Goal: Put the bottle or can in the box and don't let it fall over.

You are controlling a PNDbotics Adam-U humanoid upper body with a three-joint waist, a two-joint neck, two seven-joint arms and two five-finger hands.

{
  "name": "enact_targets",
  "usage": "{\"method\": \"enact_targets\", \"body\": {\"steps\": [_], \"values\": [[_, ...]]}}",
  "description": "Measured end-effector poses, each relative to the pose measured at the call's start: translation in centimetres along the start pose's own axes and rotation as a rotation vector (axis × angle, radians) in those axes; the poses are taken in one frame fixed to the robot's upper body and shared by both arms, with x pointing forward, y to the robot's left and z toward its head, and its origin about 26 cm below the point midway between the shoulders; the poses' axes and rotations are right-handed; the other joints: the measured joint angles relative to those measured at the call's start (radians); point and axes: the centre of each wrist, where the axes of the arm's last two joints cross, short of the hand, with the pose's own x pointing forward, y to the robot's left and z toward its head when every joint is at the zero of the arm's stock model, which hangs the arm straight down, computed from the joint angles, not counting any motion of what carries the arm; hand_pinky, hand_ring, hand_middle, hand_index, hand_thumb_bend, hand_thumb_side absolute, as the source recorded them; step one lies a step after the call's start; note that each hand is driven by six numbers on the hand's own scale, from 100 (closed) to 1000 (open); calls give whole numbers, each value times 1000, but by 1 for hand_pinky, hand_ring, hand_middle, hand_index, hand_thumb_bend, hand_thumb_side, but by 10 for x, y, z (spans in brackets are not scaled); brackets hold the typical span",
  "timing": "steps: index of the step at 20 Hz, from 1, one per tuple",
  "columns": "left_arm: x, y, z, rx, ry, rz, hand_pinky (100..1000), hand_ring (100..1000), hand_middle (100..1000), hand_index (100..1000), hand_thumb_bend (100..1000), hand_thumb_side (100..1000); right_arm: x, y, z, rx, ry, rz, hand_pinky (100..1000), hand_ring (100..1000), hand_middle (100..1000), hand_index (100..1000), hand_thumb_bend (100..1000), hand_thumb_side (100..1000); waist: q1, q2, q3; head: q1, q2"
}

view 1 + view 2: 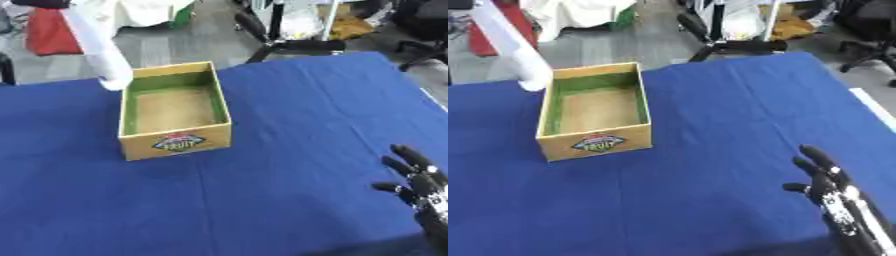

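Observation:
An open yellow cardboard box (175, 142) with green inner walls and a fruit label on its front stands upright on the blue table (306, 125), left of the middle. Nothing lies inside it. A bottle shows in both views. My right hand (829, 185) is at the lower right, open with its fingers pointing up, well away from the box and holding nothing. Only a dark bit of my left hand shows at the top left edge. The white bottle in my left hand comes down from the upper left and ends at the box's far left corner.
Blue cloth covers the whole table, with its far edge behind the box and its right edge (872, 107) at the right. Beyond it are a grey floor, chair legs (289, 45), and a red object (52, 32).

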Motion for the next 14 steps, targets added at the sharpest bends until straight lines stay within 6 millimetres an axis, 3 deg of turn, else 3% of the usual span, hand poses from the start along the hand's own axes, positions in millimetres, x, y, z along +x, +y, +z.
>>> {"method": "enact_targets", "body": {"steps": [2, 3, 4, 5, 6, 7, 8, 9, 11, 14], "values": [[9, -19, -7, -48, -36, 6, 225, 178, 100, 392, 100, 326, 0, 0, 0, 2, 0, -3, 740, 1000, 1000, 977, 100, 709, -3, 0, -2, 3, 0], [12, -29, -9, -73, -48, 5, 349, 272, 117, 473, 100, 272, 0, 0, 0, 3, -1, -5, 741, 1000, 1000, 977, 100, 709, -3, 0, -2, 3, 0], [15, -37, -10, -96, -58, -1, 469, 380, 221, 563, 100, 239, 0, 1, 0, 5, -2, -6, 741, 1000, 1000, 977, 100, 710, -4, 0, -2, 3, 0], [16, -42, -11, -114, -64, -10, 617, 520, 387, 693, 100, 359, 0, 1, 0, 6, -1, -7, 741, 1000, 1000, 977, 100, 709, -4, 0, -2, 3, 0], [17, -47, -11, -133, -70, -23, 689, 606, 493, 776, 295, 492, -1, 1, 0, 8, 0, -8, 741, 1000, 1000, 977, 100, 709, -5, 0, -2, 3, 0], [17, -50, -10, -150, -76, -40, 730, 659, 550, 812, 430, 568, -1, 1, 0, 8, 1, -9, 741, 1000, 1000, 977, 100, 708, -5, 0, -2, 2, 0], [18, -52, -10, -169, -80, -60, 746, 683, 576, 822, 480, 596, -1, 1, 0, 8, 2, -9, 741, 1000, 1000, 977, 100, 708, -5, 0, -1, 2, 0], [17, -53, -9, -184, -82, -76, 791, 765, 685, 866, 591, 659, -1, 1, 0, 8, 2, -9, 741, 1000, 1000, 977, 100, 708, -5, 0, 1, 1, 0], [15, -52, -4, -225, -79, -108, 830, 830, 782, 909, 616, 688, -1, 1, 0, 8, 3, -9, 741, 1000, 1000, 977, 100, 707, -5, 0, 6, -3, 0], [7, -39, 8, -296, -60, -139, 826, 830, 784, 907, 606, 714, -1, 1, 1, 6, 4, -9, 741, 1000, 1000, 977, 100, 707, -3, 0, 14, -13, -1]]}}
